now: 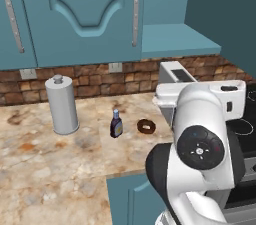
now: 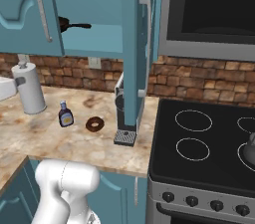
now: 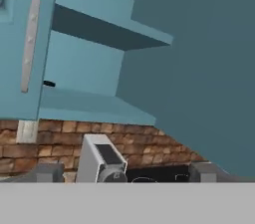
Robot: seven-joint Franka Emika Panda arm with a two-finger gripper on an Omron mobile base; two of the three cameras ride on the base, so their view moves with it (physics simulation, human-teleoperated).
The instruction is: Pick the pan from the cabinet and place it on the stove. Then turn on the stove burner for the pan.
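Resting on the lower shelf of the open cabinet (image 2: 94, 44), the pan (image 2: 64, 23) showed in the right base view as a dark disc half hidden behind the closed door's edge, its thin black handle pointing toward three o'clock. In the hand view just the tip of that handle (image 3: 49, 84) peeked out past the door edge, at about ten o'clock from the gripper (image 3: 124, 173), well apart from it and higher up. The gripper stood wide, its two finger tips (image 3: 49, 172) spread far apart near the bottom of that view, with nothing between them.

Under the cabinet, a brick backsplash (image 2: 189, 81) ran along the wall. The cabinet's right-hand door (image 2: 130, 49) hung swung open, edge-on to the right base camera, and partly covered a coffee machine (image 2: 122, 113) on the marble counter (image 2: 45, 138). At nine o'clock from that machine lay a chocolate doughnut (image 2: 94, 124), then a small sauce bottle (image 2: 64, 114), then a paper-towel holder (image 2: 29, 88) near the wall. At three o'clock from the machine sat the stove (image 2: 209, 143), its white burner rings bare near the front, with a kettle (image 2: 250, 149) at the frame's right edge and a row of black knobs (image 2: 204, 201) below. A microwave (image 2: 209, 14) hung above the stove.
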